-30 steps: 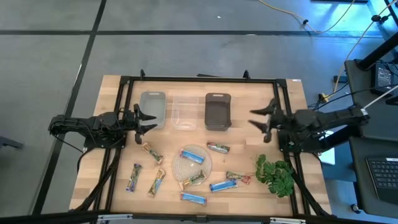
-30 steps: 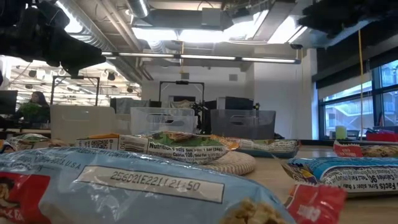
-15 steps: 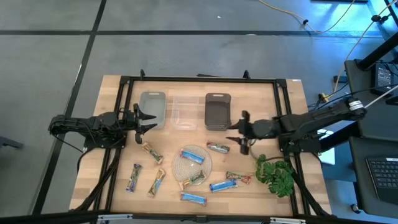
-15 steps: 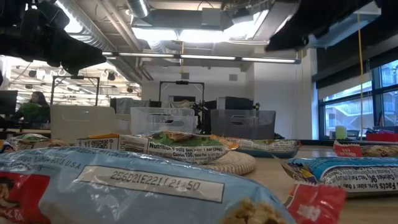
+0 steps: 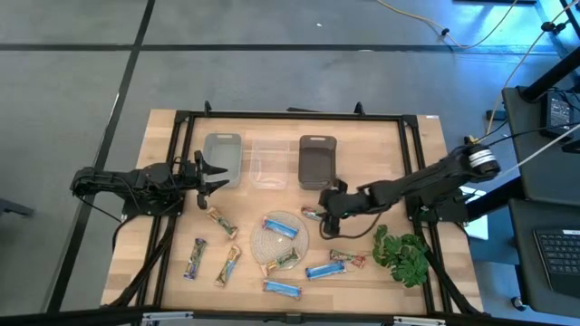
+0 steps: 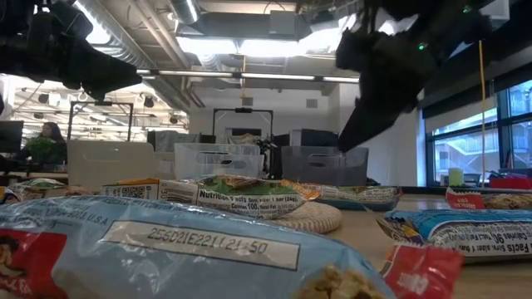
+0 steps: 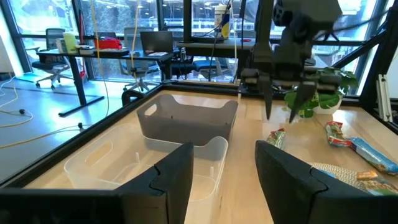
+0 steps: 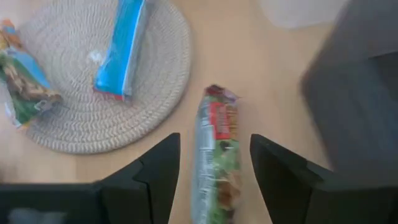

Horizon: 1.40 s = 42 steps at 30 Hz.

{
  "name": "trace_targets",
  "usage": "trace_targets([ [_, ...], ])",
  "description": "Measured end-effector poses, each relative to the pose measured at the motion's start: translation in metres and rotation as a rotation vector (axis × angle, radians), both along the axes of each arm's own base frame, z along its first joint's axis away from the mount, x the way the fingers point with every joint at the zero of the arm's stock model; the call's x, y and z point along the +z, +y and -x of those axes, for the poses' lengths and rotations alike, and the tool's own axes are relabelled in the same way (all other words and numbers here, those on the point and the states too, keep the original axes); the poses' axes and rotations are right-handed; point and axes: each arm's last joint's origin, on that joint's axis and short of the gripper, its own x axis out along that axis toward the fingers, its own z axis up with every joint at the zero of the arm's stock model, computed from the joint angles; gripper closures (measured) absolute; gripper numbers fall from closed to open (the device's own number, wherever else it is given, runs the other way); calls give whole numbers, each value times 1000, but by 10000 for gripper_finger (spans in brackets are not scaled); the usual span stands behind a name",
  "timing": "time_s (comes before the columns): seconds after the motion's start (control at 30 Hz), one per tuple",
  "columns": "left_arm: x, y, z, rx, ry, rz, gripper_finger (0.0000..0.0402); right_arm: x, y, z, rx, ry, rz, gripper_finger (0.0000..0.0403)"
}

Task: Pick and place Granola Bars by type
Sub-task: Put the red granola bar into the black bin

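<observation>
Directly beneath the right gripper (image 8: 210, 180), a green-red granola bar (image 8: 215, 155) is seen lying flat on the wooden table (image 5: 362, 276), just beside the round woven mat (image 5: 279, 237) and near the dark bin (image 5: 317, 162). The gripper's two dark fingers are spread wide, one on each side of the wrapper, with the bar running lengthwise between them and nothing yet pinched; the stance is judged to be a line-up for a grasp across the bar's narrow width. Contact between fingers and wrapper cannot be confirmed.

A blue bar (image 5: 280, 227) and a gold-tan and green bar (image 5: 284, 260) are seen resting on the mat, while other bars are scattered over the near half of the table: a gold-tan one (image 5: 221, 222), two more at the left (image 5: 196, 258) (image 5: 229, 265), two blue ones (image 5: 324, 270) (image 5: 281, 288), and a green-red one (image 5: 347, 259) beside the leafy plant (image 5: 402, 254).

Three bins are lined up at the far edge, a grey bin (image 5: 222, 159), a clear bin (image 5: 268, 164) and the dark one, presumably one per type; no bars are seen inside them.

The left gripper (image 5: 210, 176) is held idle beside the grey bin, its fingers apart and empty.
</observation>
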Motion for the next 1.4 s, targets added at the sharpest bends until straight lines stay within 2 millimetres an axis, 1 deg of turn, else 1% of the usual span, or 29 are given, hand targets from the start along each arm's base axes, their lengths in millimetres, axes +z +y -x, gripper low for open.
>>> trace_targets([
  [0.2, 0, 0, 0, 0, 1, 0, 236, -21, 4, -17, 19, 75, 25, 205],
  [0.37, 0, 0, 0, 0, 1, 0, 238, -38, 5, -21, 16, 125, 39, 205],
  [0.53, 0, 0, 0, 0, 1, 0, 236, -43, 3, -21, -16, 144, 97, 205],
  [0.63, 0, 0, 0, 0, 1, 0, 237, -46, 1, -17, -25, 188, 129, 205],
  [0.8, 0, 0, 0, 0, 1, 0, 236, -49, -1, -14, -29, 241, 136, 205],
  [1.0, 0, 0, 0, 0, 1, 0, 238, -49, -1, -14, -27, 241, 135, 208],
  [1.1, 0, 0, 0, 0, 1, 0, 239, -50, -2, -14, -8, 247, 118, 226],
  [1.4, 0, 0, 0, 0, 1, 0, 240, -50, -3, -14, 24, 261, 84, 306],
])
